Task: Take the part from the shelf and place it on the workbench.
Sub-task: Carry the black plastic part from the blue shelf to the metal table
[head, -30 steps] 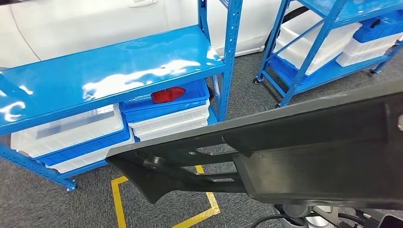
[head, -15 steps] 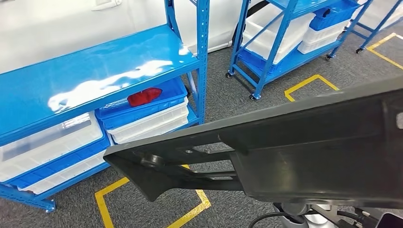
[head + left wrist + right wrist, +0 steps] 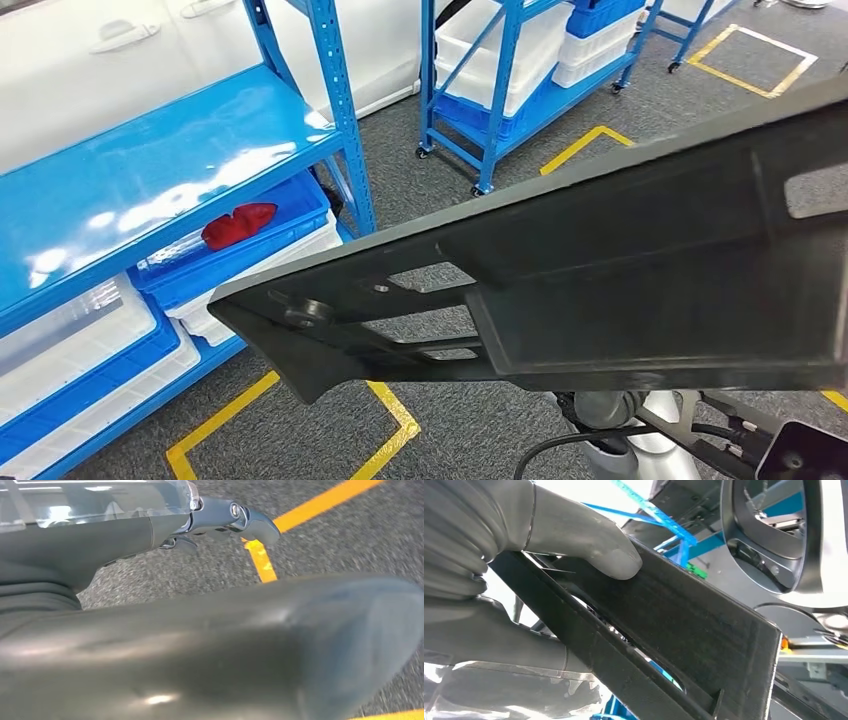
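Note:
A long black plastic part [image 3: 600, 270] with cut-outs and ribs runs across the head view from the right edge to the lower left, held up above the floor. In the right wrist view my right hand [image 3: 524, 555] grips this part [image 3: 684, 630], the thumb pressed flat on its face and the fingers under it. My left hand [image 3: 210, 640] hangs over the grey carpet and holds nothing; its thick thumb lies apart from the shinier fingers [image 3: 240, 520].
A blue shelf [image 3: 150, 170] stands at the left with white and blue crates under it and a red piece [image 3: 238, 224] in a blue tray. A second wheeled blue rack [image 3: 500, 90] stands behind. Yellow floor lines [image 3: 390, 410] mark the carpet. A white car body [image 3: 120, 50] is at the back.
The camera has turned to the right: the shelf and racks have slid left in the picture. The black part stays in the same place in my view, still in my right hand.

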You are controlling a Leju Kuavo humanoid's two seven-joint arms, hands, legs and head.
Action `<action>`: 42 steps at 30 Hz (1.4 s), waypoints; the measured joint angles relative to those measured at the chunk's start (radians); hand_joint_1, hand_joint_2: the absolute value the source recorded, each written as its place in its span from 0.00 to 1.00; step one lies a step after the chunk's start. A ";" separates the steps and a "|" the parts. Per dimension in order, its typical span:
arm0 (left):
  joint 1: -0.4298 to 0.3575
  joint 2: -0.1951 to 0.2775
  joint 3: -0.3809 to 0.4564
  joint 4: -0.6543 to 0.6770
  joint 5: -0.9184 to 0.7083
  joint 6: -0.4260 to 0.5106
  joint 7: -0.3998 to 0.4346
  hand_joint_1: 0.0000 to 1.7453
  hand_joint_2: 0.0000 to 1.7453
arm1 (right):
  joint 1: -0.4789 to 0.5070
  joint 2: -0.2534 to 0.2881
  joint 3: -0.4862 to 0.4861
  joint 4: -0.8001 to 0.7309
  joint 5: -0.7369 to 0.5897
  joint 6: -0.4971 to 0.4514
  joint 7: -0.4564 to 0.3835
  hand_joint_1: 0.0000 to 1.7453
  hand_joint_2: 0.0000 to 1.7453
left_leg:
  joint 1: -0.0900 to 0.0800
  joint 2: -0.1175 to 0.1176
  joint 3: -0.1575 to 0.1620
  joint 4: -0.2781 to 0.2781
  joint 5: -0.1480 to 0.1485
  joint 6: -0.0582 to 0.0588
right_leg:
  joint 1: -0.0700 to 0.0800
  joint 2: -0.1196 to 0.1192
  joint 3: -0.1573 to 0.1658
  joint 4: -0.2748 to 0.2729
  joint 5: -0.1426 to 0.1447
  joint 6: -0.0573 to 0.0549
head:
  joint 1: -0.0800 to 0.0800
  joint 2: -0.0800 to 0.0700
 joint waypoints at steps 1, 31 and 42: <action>0.000 0.000 0.000 0.000 0.000 0.001 0.002 0.00 0.00 | -0.005 -0.003 0.000 0.003 -0.003 0.003 0.000 1.00 1.00 | 0.002 -0.027 0.028 -0.068 0.030 0.004 | 0.001 0.012 -0.002 0.003 0.000 0.004 | 0.000 0.000; 0.021 -0.070 0.041 0.000 0.000 0.078 0.066 0.00 0.00 | 0.063 -0.024 -0.031 0.011 -0.023 0.074 -0.001 1.00 1.00 | 0.003 -0.013 0.017 -0.033 0.012 0.002 | -0.001 0.001 -0.007 0.003 0.001 0.006 | 0.000 0.000; 0.022 -0.030 0.092 0.002 0.000 0.086 0.061 0.00 0.00 | 0.070 0.033 -0.091 0.002 -0.059 0.164 -0.001 1.00 1.00 | 0.001 0.032 0.066 -0.167 0.059 0.050 | -0.005 -0.058 -0.142 0.261 -0.121 0.059 | 0.000 0.000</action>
